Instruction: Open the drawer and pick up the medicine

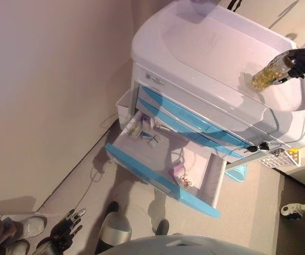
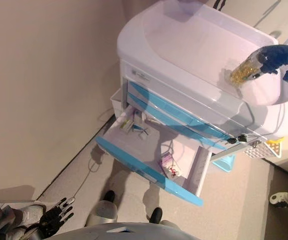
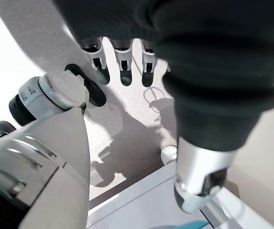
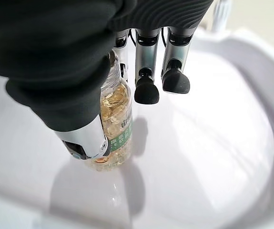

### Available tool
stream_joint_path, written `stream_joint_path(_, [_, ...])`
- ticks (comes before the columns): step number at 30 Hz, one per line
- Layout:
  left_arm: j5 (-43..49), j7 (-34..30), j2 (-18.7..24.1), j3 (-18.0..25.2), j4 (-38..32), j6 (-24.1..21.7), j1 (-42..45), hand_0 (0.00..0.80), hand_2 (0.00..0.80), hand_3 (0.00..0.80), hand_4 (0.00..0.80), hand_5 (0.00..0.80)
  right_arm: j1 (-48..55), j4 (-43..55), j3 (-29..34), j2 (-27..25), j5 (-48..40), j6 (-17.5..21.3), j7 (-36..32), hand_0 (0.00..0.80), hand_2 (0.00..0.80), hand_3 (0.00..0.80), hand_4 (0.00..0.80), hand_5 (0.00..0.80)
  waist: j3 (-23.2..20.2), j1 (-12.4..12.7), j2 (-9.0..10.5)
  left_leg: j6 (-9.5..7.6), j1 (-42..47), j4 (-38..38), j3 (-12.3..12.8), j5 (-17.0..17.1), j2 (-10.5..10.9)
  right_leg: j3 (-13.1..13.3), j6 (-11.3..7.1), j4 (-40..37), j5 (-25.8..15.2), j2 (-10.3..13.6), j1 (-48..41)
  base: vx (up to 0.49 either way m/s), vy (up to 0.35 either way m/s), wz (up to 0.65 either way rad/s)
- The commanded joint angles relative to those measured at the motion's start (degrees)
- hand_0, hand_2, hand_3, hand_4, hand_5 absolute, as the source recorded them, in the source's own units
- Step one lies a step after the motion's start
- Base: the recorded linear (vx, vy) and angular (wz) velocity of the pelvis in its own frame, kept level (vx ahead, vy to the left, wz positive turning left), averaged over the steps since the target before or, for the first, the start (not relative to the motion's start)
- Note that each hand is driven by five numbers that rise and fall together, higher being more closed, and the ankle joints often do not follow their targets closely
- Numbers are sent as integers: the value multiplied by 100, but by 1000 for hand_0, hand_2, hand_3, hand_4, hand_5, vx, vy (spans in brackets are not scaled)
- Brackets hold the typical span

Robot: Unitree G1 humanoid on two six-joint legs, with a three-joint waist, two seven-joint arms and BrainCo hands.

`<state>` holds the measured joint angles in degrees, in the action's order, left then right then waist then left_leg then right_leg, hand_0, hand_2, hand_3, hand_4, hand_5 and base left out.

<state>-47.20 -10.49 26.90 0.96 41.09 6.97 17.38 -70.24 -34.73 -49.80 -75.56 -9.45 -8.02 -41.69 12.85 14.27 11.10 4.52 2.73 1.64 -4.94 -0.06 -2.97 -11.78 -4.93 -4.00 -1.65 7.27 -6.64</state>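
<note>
Gripping the medicine bottle (image 4: pixel 114 125) in my right hand (image 1: pixel 301 61), fingers curled round it, above the cart (image 1: pixel 205 48) top; drawer (image 1: pixel 157 159) open below. Left hand (image 1: pixel 67 227) hangs low, fingers relaxed.

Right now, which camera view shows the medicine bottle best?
The right wrist view: the medicine bottle shows close up, yellow capsules visible, pinched in the right hand over the cart top. Both eye views show it small, far off. The left wrist view does not show it.

One cart (image 1: pixel 210 48) — one open drawer (image 1: pixel 163 178) — one medicine bottle (image 1: pixel 270 73).
</note>
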Motion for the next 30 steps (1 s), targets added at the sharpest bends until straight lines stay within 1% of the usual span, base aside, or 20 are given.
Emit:
stream_joint_path(1, [149, -24, 348, 95, -336, 7, 386, 0, 0, 0, 0, 0, -331, -244, -105, -293, 132, 314, -440, 800, 800, 800, 800, 800, -140, 206, 70, -328, -111, -38, -135, -32, 27, -182, -323, 584, -146, 273, 136, 0, 0, 0])
stream_joint_path(4, [206, -38, 364, 113, -314, 31, 356, 0, 0, 0, 0, 0, 35, -444, 105, -210, 307, 555, -562, 800, 800, 800, 800, 800, -101, 253, 56, -333, -117, -28, -169, -29, 34, -200, -321, 590, -142, 268, 127, 1, -10, 2])
stream_joint_path(9, [270, -114, 396, 108, -266, -8, 327, 0, 0, 0, 0, 0, 393, -795, 327, -33, 550, 804, -638, 800, 800, 800, 800, 800, -57, 329, 17, -340, -125, -23, -225, -16, 46, -207, -321, 587, -139, 260, 116, -2, -4, 1])
stream_joint_path(11, [279, -109, 429, 97, -313, 30, 297, 0, 0, 0, 0, 0, 503, -966, 376, 22, 698, 938, -523, 800, 800, 800, 800, 800, -34, 363, 7, -339, -143, -9, -243, -15, 50, -214, -327, 587, -142, 256, 113, 0, 0, 0])
stream_joint_path(17, [314, -148, 502, 126, -333, 72, 292, 0, 0, 0, 0, 0, 591, -1053, 433, 18, 950, 1102, -273, 800, 800, 800, 800, 800, 5, 399, 1, -344, -155, 3, -278, -12, 52, -222, -342, 587, -157, 247, 117, 0, -16, 5])
stream_joint_path(18, [321, -161, 504, 127, -324, 61, 299, 0, 0, 0, 0, 0, 559, -1044, 405, -2, 998, 1107, -243, 668, 668, 668, 668, 668, 7, 398, 0, -345, -153, 4, -276, -10, 51, -223, -346, 594, -160, 244, 120, 0, 0, 0])
stream_joint_path(19, [322, -170, 498, 138, -317, 52, 307, 0, 0, 0, 0, 0, 555, -1053, 396, -15, 1089, 1117, -121, 151, 151, 151, 151, 151, 11, 398, -2, -346, -155, 10, -274, -9, 49, -217, -349, 602, -164, 241, 126, 0, 0, 0])
stream_joint_path(20, [314, -161, 499, 136, -333, 57, 315, 0, 0, 0, 0, 0, 544, -1068, 388, -17, 1145, 1101, -71, 0, 0, 0, 0, 0, 13, 397, -5, -348, -156, 13, -275, -7, 51, -211, -349, 604, -167, 240, 128, 0, 0, 0])
stream_joint_path(24, [283, -173, 518, 119, -350, 46, 338, 0, 0, 0, 0, 0, 346, -1093, 289, -28, 1347, 1011, 176, 0, 0, 0, 0, 0, 20, 392, -14, -353, -154, 24, -280, -15, 57, -178, -346, 606, -160, 226, 128, 0, 0, 0])
stream_joint_path(27, [263, -167, 544, 116, -378, 58, 347, 0, 0, 0, 0, 0, 120, -1040, 150, -91, 1560, 1025, 715, 0, 0, 0, 0, 0, 21, 388, -13, -358, -149, 24, -273, -15, 48, -169, -352, 613, -168, 218, 129, 0, 0, 0])
stream_joint_path(30, [227, -158, 553, 90, -385, 51, 357, 0, 0, 0, 0, 0, -124, -982, 71, -92, 1622, 899, 1133, 0, 0, 0, 0, 0, 5, 376, -22, -358, -150, 27, -277, -15, 46, -153, -357, 609, -170, 211, 128, 0, 0, 0])
